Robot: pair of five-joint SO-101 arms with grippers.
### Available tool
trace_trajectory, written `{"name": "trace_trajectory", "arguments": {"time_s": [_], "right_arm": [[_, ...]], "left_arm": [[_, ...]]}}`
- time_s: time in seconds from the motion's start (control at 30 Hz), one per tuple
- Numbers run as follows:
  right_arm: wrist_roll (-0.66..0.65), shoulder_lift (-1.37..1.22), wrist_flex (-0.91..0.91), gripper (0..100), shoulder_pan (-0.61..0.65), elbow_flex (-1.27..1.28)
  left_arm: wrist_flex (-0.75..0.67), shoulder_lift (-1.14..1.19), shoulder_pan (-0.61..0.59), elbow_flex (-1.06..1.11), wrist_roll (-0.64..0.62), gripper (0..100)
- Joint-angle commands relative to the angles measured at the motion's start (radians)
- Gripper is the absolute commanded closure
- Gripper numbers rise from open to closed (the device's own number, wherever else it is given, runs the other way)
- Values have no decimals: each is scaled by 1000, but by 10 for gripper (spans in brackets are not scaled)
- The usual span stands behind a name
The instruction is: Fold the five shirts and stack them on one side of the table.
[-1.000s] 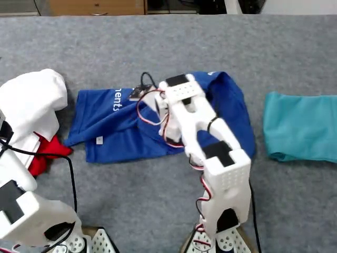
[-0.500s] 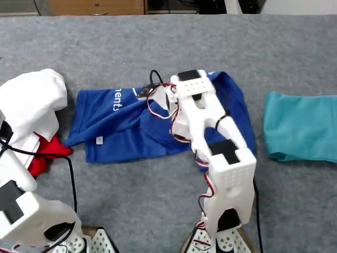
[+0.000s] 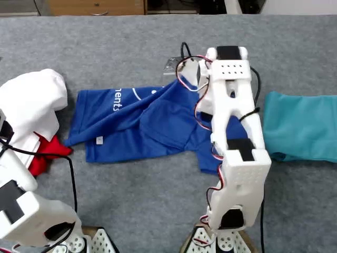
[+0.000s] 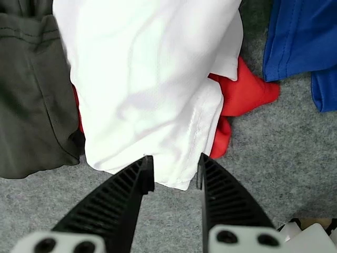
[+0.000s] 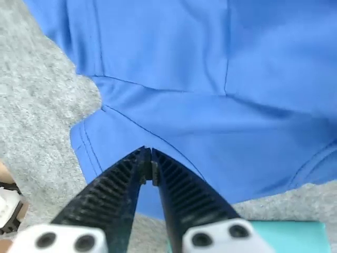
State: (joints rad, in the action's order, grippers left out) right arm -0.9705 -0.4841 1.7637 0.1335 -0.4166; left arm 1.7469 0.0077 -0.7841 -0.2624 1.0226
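I have the royal-blue cotton shirt (image 3: 131, 126) lying loosely spread and rumpled in the middle of the grey felt-covered tabletop (image 3: 105, 47), one sleeve trailing toward the near edge beside the white right arm (image 3: 231, 105). That arm stretches out across the shirt's right portion, its wrist above the shirt's far edge. In the right wrist view the right gripper (image 5: 148, 153) hangs over blue cloth close to a hem, and its black ribbed fingers (image 5: 113, 184) are clenched tip to tip. I cannot tell whether any fabric is caught between them.

A folded teal shirt (image 3: 300, 126) sits on the right of the tabletop, apart from the blue one. On the left there is a heap: a bunched white shirt (image 3: 31, 103) lies on top of a red shirt (image 3: 47, 150), whose corner pokes out toward the blue shirt, just beside it. In the left wrist view a dark grey-green garment (image 4: 31, 89) lies against the white one. The left gripper (image 4: 174, 168) hovers at the white shirt's lower edge, released, its fingers apart with nothing between them.
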Motion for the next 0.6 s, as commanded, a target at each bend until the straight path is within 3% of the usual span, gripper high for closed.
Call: {"name": "trace_trajectory", "arguments": {"time_s": [0.0,0.57], "right_arm": [[64,7,20,939,84,39],[222,5,-32,839,302,232]], "left_arm": [[11,-45,15,2,5,851],[11,-45,15,40,5,851]]}}
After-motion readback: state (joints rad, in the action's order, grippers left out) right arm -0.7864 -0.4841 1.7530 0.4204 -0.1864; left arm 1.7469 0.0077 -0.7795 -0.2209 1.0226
